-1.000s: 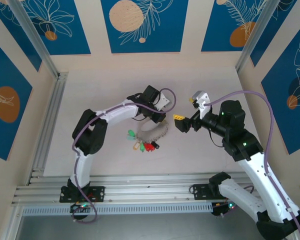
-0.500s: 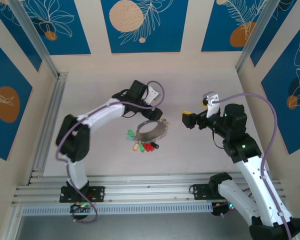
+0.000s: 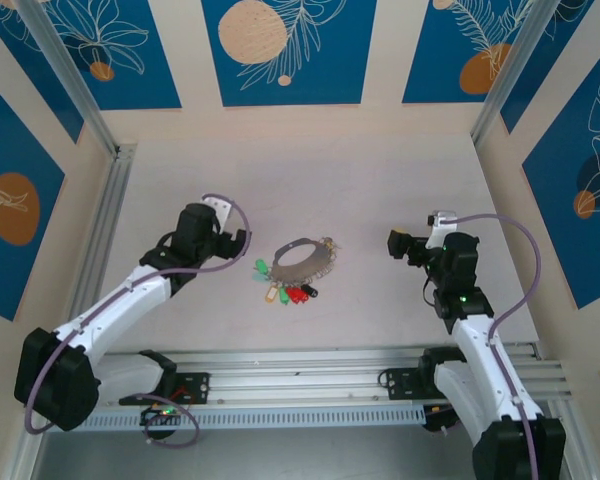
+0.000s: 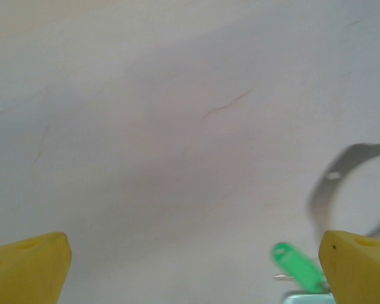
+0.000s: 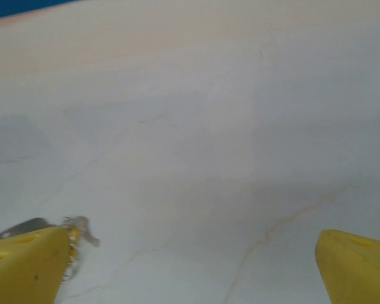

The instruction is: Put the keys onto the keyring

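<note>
The wide silvery oval metal keyring [image 3: 302, 250] lies flat on the pale bench [image 3: 400, 170], right of the left tool [image 3: 234, 240] and left of the right tool [image 3: 398, 243], touching neither. Small silvery keys with green, yellow and red tags [image 3: 285, 290] fan along it. Both arms crouch low, tools spread wide, empty. A second ago the left tool sat shut over the ring. The left wrist view catches a green tag [image 4: 296, 266] beside a yellow finger [image 4: 358, 266].

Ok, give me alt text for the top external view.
A flat metal keyring and a bunch of keys with green, yellow and red tags lie together in the middle of a pale table, between two robot arms. The left gripper sits to their left and the right gripper to their right, neither touching them.
</note>
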{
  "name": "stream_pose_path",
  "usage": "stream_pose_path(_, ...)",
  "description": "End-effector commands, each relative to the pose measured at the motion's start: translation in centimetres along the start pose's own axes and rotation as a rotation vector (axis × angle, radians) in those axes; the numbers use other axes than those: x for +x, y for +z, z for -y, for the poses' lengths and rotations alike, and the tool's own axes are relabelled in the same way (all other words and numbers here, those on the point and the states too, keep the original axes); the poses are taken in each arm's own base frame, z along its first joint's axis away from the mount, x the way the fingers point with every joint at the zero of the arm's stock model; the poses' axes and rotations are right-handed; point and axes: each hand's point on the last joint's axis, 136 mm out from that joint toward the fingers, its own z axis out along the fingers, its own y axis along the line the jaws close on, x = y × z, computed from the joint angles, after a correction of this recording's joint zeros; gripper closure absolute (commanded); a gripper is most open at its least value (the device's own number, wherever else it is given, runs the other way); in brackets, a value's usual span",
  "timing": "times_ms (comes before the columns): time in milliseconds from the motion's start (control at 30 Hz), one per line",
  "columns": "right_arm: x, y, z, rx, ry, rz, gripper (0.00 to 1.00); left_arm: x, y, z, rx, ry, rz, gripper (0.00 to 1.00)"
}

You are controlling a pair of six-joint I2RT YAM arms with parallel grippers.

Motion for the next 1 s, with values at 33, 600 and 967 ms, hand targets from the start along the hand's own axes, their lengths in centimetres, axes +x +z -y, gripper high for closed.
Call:
stream_pose_path(33, -2.5, 0.8, 1.1, 0.055, -0.008, 0.121, 0.01, 0.3, 0.3, -5.4, -0.237, -0.098, 0.114, 0.0)
stream_pose_path(600, 1.4, 7.7, 1.9, 0.02, -0.075, 0.159, 0.01, 5.1, 7.0, -11.8, -0.335, -0.134, 0.225, 0.0)
stream_pose_path(967, 3.3, 11.5, 3.3, 0.078, -0.058, 0.052, 0.01, 6.0, 7.1, -11.9, -0.294, -0.158, 0.265, 0.0)
